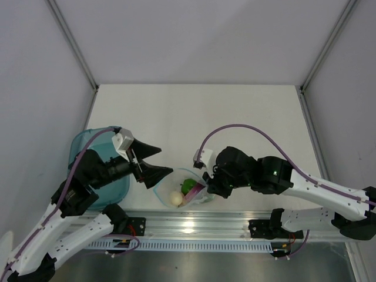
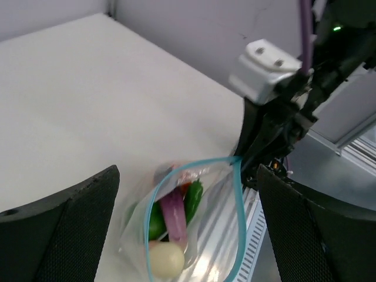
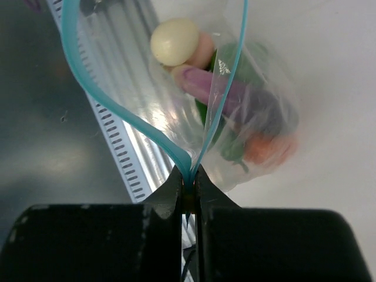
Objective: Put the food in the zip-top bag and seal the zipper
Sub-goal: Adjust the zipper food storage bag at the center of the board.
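The clear zip-top bag (image 1: 187,189) lies at the table's front edge, with its mouth standing open in a loop. Its light-blue zipper (image 2: 238,200) rings the opening. The food is inside the bag: a cream egg (image 2: 166,258), a purple eggplant (image 2: 174,214), a green pepper (image 2: 154,223), a slim green pod (image 2: 194,198) and an orange fruit (image 3: 267,150). My right gripper (image 3: 188,185) is shut on one end of the zipper (image 3: 189,167), where the two strips meet. My left gripper (image 1: 157,161) is open and empty. It hovers just left of and above the bag's mouth, with the bag seen between its fingers (image 2: 64,229).
A teal translucent tray (image 1: 82,144) sits at the left, under my left arm. The ribbed aluminium rail (image 1: 194,223) runs along the table's front edge, partly under the bag. Grey walls enclose the white table (image 1: 194,117) on the left, back and right.
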`<state>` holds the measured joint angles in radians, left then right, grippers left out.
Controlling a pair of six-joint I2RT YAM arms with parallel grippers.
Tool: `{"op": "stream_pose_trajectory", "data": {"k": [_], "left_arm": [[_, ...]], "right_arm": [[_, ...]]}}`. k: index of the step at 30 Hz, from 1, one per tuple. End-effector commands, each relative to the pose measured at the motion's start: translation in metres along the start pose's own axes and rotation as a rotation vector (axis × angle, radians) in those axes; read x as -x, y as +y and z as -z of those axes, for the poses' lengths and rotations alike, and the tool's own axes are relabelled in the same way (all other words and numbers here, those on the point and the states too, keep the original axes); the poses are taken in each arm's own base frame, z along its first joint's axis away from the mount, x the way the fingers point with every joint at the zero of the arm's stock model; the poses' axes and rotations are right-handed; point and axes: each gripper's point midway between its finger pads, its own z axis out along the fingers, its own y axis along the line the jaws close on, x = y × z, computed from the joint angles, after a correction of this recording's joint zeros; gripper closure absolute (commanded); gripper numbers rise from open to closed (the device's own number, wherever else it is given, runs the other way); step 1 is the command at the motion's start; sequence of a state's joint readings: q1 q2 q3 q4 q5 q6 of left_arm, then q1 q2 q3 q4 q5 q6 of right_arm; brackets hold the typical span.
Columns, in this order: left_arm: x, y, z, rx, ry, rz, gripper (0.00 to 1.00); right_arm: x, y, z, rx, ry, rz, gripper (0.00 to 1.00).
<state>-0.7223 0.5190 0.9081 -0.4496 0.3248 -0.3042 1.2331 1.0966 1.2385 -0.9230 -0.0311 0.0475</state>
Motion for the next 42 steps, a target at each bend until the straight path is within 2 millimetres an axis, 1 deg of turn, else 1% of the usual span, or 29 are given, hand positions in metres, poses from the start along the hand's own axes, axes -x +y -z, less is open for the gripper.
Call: {"op": "stream_pose_trajectory", "data": {"k": [1,3,4,5,6,8,9,12,17,19,20,23,27,30,31,32,33,35,38,41,42], "left_arm": [[0.016,-0.030,-0.027,-0.218,-0.054,-0.098,0.01],[0.004,-0.033,-0.041,-0.255,-0.022,-0.139,0.00],[0.000,-0.039,-0.045,-0.267,-0.018,-0.160,0.00],[0.001,-0.042,-0.049,-0.274,-0.035,-0.215,0.01],[-0.010,-0.043,-0.055,-0.274,-0.019,-0.230,0.01],[-0.011,-0.046,-0.059,-0.290,-0.055,-0.271,0.01],[-0.017,-0.046,-0.061,-0.299,-0.057,-0.277,0.01],[-0.016,-0.053,-0.065,-0.332,-0.096,-0.298,0.00],[-0.023,-0.056,-0.075,-0.348,-0.076,-0.342,0.01],[-0.024,-0.057,-0.078,-0.360,-0.082,-0.371,0.00],[-0.028,-0.058,-0.080,-0.370,-0.073,-0.379,0.01],[-0.036,-0.066,-0.081,-0.424,-0.049,-0.389,0.01],[-0.054,-0.072,-0.079,-0.488,0.018,-0.383,0.00],[-0.068,-0.077,-0.074,-0.542,0.066,-0.374,0.00],[-0.071,-0.080,-0.072,-0.568,0.080,-0.372,0.01],[-0.082,-0.078,-0.069,-0.573,0.129,-0.364,0.02],[-0.084,-0.079,-0.068,-0.584,0.138,-0.363,0.05],[-0.091,-0.081,-0.064,-0.614,0.165,-0.354,0.07],[-0.101,-0.084,-0.063,-0.648,0.209,-0.333,0.13],[-0.110,-0.082,-0.065,-0.648,0.268,-0.318,0.24],[-0.109,-0.082,-0.066,-0.646,0.272,-0.316,0.30]], "right_arm": [[0.009,0.026,0.006,0.152,-0.016,0.011,1.00],[0.012,0.027,0.004,0.170,-0.021,-0.008,1.00],[0.013,0.032,0.006,0.196,-0.022,-0.019,1.00],[0.015,0.032,0.007,0.204,-0.031,-0.027,1.00],[0.017,0.031,0.008,0.206,-0.038,-0.043,1.00],[0.022,0.033,0.013,0.221,-0.055,-0.052,1.00],[0.025,0.033,0.017,0.226,-0.072,-0.059,1.00],[0.034,0.038,0.024,0.269,-0.109,-0.069,1.00],[0.042,0.045,0.029,0.331,-0.146,-0.081,1.00],[0.041,0.048,0.030,0.360,-0.148,-0.086,1.00],[0.041,0.046,0.030,0.360,-0.148,-0.094,1.00],[0.041,0.045,0.029,0.376,-0.144,-0.110,1.00],[0.039,0.040,0.030,0.367,-0.142,-0.126,1.00],[0.036,0.038,0.031,0.370,-0.137,-0.135,1.00],[0.035,0.037,0.031,0.371,-0.134,-0.133,1.00],[0.033,0.035,0.031,0.370,-0.126,-0.138,1.00],[0.032,0.033,0.032,0.365,-0.126,-0.140,1.00],[0.031,0.031,0.032,0.364,-0.123,-0.140,1.00],[0.027,0.031,0.033,0.381,-0.107,-0.137,1.00],[0.020,0.035,0.034,0.409,-0.072,-0.131,1.00],[0.019,0.036,0.033,0.414,-0.063,-0.133,1.00]]}}
